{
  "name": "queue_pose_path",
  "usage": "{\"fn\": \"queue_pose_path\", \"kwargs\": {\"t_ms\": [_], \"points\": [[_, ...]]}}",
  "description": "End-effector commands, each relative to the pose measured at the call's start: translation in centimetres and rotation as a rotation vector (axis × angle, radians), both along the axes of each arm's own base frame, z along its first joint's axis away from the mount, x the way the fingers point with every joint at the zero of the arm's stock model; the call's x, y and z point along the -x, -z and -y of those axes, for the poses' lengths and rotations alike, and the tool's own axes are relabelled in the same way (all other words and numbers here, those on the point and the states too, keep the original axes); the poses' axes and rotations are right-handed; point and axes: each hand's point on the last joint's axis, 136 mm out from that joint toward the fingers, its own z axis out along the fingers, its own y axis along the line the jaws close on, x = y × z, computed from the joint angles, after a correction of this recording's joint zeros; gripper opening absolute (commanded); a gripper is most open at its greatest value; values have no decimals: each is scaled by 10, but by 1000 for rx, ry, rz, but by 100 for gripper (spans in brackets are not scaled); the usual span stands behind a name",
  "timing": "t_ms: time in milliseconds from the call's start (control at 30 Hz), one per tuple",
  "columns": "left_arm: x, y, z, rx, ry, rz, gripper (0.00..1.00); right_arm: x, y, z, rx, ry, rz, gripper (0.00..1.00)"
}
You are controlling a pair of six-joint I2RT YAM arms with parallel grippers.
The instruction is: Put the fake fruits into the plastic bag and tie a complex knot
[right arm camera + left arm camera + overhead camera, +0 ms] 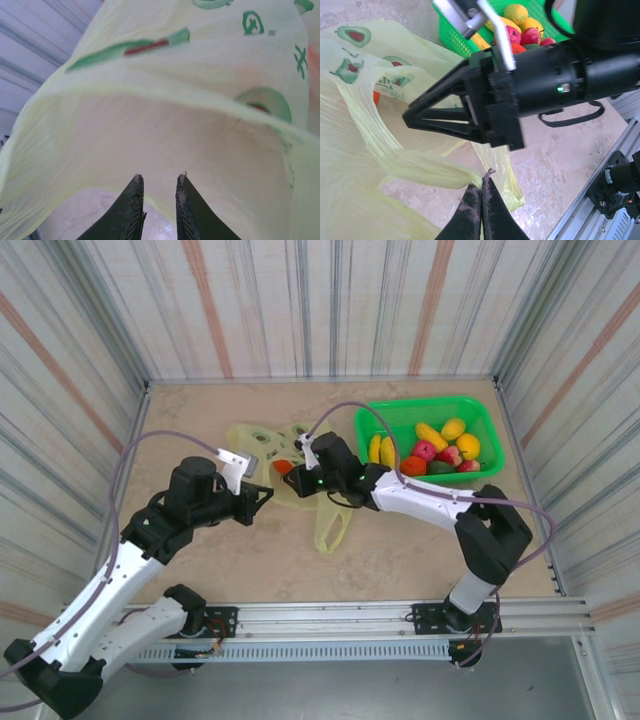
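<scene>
The plastic bag (245, 440) is partly lifted off the table, pale yellow-green with green prints, one loop handle (333, 525) trailing toward the arms. My left gripper (481, 186) is shut on a bunched handle of the bag (420, 167); from above it (262, 498) sits at the bag's near-left side. My right gripper (160, 176) points into the bag's mouth (175, 65), fingers a narrow gap apart with nothing between them. It (292, 480) hovers over the bag's middle. One orange fake fruit (284, 467) sits inside the bag. The other fake fruits (440, 445) lie in a basket.
A bright green mesh basket (385, 420) stands at the back right, holding yellow, orange, red and dark green fruits. Striped walls close in the table on three sides. In the left wrist view the right arm's black body (555, 85) hangs close above my left fingers.
</scene>
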Motion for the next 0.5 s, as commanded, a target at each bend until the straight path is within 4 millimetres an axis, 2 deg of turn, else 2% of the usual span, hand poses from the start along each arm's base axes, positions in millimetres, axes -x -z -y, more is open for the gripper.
{"fn": "queue_pose_path", "kwargs": {"t_ms": [0,100,200,267,367,467], "points": [[-1,-13,6,23,24,11,0,7,-36,23,-59,-11,31,26],[-5,-14,5,3,23,29,0,-12,-54,66,-60,98,35,30],[-7,-10,5,-7,26,48,0,-41,-54,120,-16,251,9,33],[-7,-8,8,2,39,56,0,-62,-42,161,56,370,-43,34],[-5,-7,10,19,58,61,0,-85,-20,213,195,519,-102,42],[-4,-9,8,27,59,66,0,-98,-5,240,297,576,-138,46]]}}
